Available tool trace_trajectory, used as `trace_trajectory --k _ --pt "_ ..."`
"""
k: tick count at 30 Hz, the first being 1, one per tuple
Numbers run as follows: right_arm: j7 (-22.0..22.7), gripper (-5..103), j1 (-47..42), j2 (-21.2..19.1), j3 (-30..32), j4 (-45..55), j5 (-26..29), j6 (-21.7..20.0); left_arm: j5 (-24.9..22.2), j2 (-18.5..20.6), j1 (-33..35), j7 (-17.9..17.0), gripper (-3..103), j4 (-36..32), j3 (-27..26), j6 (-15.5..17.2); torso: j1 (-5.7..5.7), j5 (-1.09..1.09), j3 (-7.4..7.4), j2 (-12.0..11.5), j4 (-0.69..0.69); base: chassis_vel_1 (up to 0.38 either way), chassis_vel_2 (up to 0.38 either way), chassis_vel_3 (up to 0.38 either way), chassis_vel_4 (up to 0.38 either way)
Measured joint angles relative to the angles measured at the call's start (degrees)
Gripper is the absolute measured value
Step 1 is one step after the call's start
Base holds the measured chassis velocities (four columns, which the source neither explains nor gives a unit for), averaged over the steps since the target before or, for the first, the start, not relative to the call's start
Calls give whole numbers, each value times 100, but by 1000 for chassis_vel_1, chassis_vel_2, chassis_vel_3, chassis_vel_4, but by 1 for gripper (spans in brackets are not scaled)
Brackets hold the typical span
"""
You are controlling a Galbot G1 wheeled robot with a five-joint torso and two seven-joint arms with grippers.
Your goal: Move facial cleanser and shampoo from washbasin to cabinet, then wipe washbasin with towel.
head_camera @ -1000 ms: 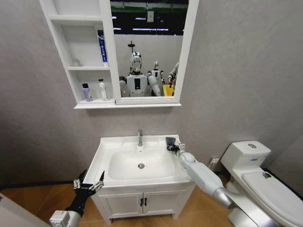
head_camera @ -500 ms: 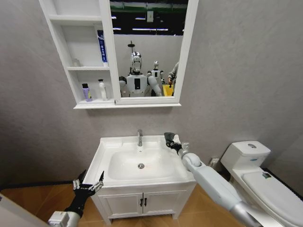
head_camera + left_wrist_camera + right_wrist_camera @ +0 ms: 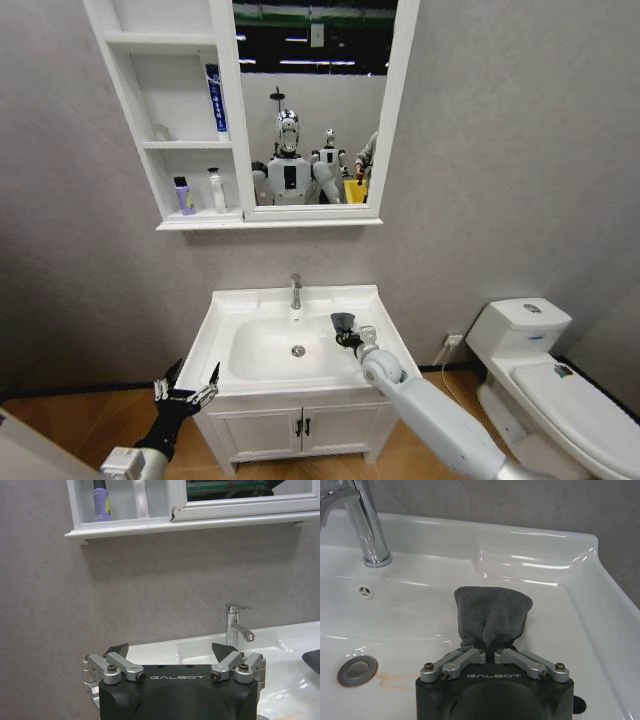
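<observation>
My right gripper [image 3: 345, 335] is shut on the dark grey towel [image 3: 491, 614], holding it over the right side of the washbasin [image 3: 232, 303] bowl; the same towel [image 3: 342, 323] shows as a dark tuft at the fingertips. The chrome tap [image 3: 296, 291] stands at the back of the bowl. On the cabinet's [image 3: 200, 222] lowest shelf stand a purple bottle [image 3: 184, 195] and a white bottle [image 3: 217, 190]. My left gripper [image 3: 187, 389] hangs open, low at the washbasin's left front corner, with nothing in it.
A white toilet [image 3: 545, 370] stands to the right of the washbasin. A two-door cupboard [image 3: 300, 428] sits under the basin. The mirror [image 3: 310, 100] is joined to the shelves. A blue tube [image 3: 214, 98] stands on the middle shelf.
My right gripper has carried the towel from the back right rim of the washbasin forward and left, down over the bowl. The left arm has not moved.
</observation>
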Motion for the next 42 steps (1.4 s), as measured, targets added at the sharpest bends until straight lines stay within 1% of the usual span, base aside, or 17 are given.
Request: trace_trajectory --k 4,6,11,12,13,17,22,26,27,28,30,31,32,34,38,41,42 --pt "-38 2 82 76 -94 -148 10 0 -9 -16 -9 -1 94 -3 -20 0 0 0 0 0 -1 0 0 0 0" --pt "-14 2 164 214 -222 -332 43 -4 -13 -48 -20 -2 94 6 -36 -1 0 1 0 0 2 0 0 0 0" --pt "-20 2 142 139 -360 -415 48 95 -10 -61 -57 -5 94 68 -25 -11 0 0 0 0 2 0 0 0 0" --pt "15 2 98 80 -435 -416 93 96 -8 -77 -90 -18 94 108 -4 -14 0 0 0 0 -2 0 0 0 0" --pt "57 2 69 61 -480 -412 133 87 -2 -95 -117 -28 94 136 20 -18 0 2 0 0 -2 0 0 0 0" --pt "202 2 44 119 -552 -477 250 60 62 -169 -153 -34 94 188 125 -32 -1 2 -1 0 1 0 0 0 0" --pt "167 2 127 179 -704 -689 348 62 99 -246 -119 -35 94 176 197 -53 -1 -1 -2 1 1 0 0 0 0" --pt "-23 2 391 623 -912 -1308 411 103 171 -311 -34 -27 94 120 189 -91 -1 -1 -3 2 0 0 0 0 0" --pt "-137 2 501 774 -1002 -1553 439 112 167 -320 -6 -28 94 89 158 -94 -2 -7 -4 2 1 0 0 0 0" --pt "-137 2 501 774 -1002 -1553 439 112 167 -320 -6 -28 94 89 158 -94 -2 -7 -4 2 1 0 0 0 0" --pt "-288 2 646 1002 -1143 -1840 616 93 126 -263 31 -34 94 49 66 -79 0 -4 -3 2 1 0 0 0 0" --pt "-288 2 646 1002 -1143 -1840 616 93 126 -263 31 -34 94 49 66 -79 0 -4 -3 2 1 0 0 0 0" --pt "-358 2 734 1196 -1206 -2042 750 66 105 -196 60 -35 94 34 -34 -70 1 2 -1 1 0 0 0 0 0" --pt "-414 2 809 1409 -1213 -2245 844 59 96 -185 92 -38 94 27 -105 -66 0 2 0 1 -4 0 0 0 0" --pt "-487 2 879 1554 -1204 -2318 1049 16 164 -295 134 -37 94 20 -89 -73 0 1 2 0 -2 0 0 0 0" --pt "-680 2 977 1684 -1215 -2283 1591 -77 347 -481 170 -13 94 36 23 -111 0 1 3 -1 -1 0 0 0 0" --pt "-680 2 977 1684 -1215 -2283 1591 -77 347 -481 170 -13 94 36 23 -111 0 1 3 -1 -1 0 0 0 0"
